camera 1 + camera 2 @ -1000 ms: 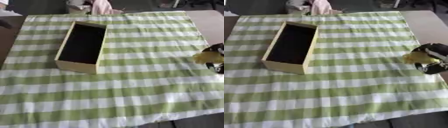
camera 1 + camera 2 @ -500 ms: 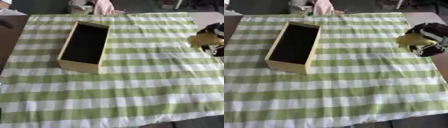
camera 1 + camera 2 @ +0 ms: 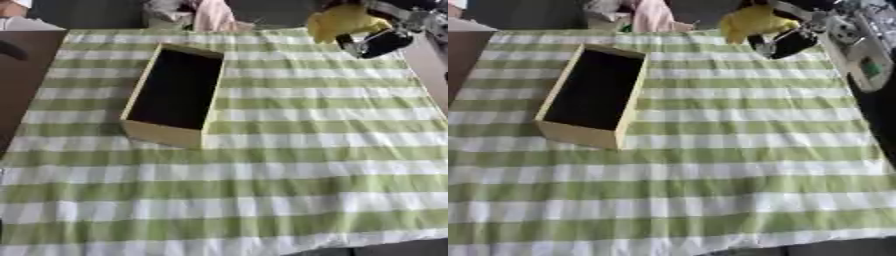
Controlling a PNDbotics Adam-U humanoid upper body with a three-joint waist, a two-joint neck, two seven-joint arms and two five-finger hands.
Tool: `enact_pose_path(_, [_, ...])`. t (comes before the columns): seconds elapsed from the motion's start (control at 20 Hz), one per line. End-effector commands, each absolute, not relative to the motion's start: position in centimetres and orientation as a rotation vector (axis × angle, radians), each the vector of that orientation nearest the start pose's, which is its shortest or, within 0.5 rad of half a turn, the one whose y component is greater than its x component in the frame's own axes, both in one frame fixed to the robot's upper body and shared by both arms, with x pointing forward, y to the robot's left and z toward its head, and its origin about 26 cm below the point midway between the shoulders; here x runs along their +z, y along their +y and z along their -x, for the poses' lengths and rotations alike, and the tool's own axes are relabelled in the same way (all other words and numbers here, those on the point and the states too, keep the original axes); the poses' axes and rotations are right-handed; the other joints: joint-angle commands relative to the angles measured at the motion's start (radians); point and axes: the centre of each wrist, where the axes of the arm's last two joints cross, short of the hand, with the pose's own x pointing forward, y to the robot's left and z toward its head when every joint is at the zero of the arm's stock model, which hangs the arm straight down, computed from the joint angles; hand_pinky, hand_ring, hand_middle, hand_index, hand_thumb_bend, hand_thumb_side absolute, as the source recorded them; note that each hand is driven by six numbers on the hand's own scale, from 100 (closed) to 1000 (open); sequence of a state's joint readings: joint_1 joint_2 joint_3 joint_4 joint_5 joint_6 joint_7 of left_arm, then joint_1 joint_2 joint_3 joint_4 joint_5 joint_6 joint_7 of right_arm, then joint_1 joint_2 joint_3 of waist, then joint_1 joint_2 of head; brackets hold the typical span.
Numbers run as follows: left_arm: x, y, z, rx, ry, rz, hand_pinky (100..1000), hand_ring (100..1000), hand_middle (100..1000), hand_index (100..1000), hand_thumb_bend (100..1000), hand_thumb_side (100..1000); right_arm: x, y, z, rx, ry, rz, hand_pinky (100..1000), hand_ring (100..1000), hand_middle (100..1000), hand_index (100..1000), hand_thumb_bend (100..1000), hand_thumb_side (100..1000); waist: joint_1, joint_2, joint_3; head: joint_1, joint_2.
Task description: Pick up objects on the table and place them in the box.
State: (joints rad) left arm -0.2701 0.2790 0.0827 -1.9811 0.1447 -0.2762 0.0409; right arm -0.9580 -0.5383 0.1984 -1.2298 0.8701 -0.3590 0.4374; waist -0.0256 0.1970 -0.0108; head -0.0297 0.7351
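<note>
A yellow object (image 3: 750, 22) hangs in the air near the table's far right, with my right hand (image 3: 789, 41) curled round it. The arm comes in from the upper right corner. A long pale wooden box (image 3: 171, 95) with a dark inside lies open on the green and white checked cloth, left of centre. The hand and its load are well to the right of the box and above the cloth. My left hand shows in neither view.
The checked cloth (image 3: 289, 165) covers the table (image 3: 26, 55), whose bare brown top shows at the left. Pink and pale fabric things (image 3: 206, 12) lie past the far edge. The cloth's near edge runs along the bottom.
My right hand has lifted the yellow object up from the right side of the cloth and carried it toward the far edge and leftward. The camera has also shifted.
</note>
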Motion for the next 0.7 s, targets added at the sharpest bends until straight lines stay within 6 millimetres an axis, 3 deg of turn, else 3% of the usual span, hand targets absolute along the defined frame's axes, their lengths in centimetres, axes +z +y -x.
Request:
enact_pose_path(0.05, [19.9,27.5,-29.8,-0.156,-2.559,-0.019,480,956,840,698,100,737,29.1,-23.7,-45.4,1.793,-1.709,1.045,853,753,732,861,100,188,0.002,-0.012,0.003,-0.003,-0.015])
enact_pose_path(0.7, [20.2,27.0,-30.0,-0.15,-2.569,0.019,481,957,840,698,100,737,29.9,-12.1,-45.7,1.865,-1.942,1.028,840,749,734,862,100,168,0.01,0.0,0.036,-0.009,-0.031])
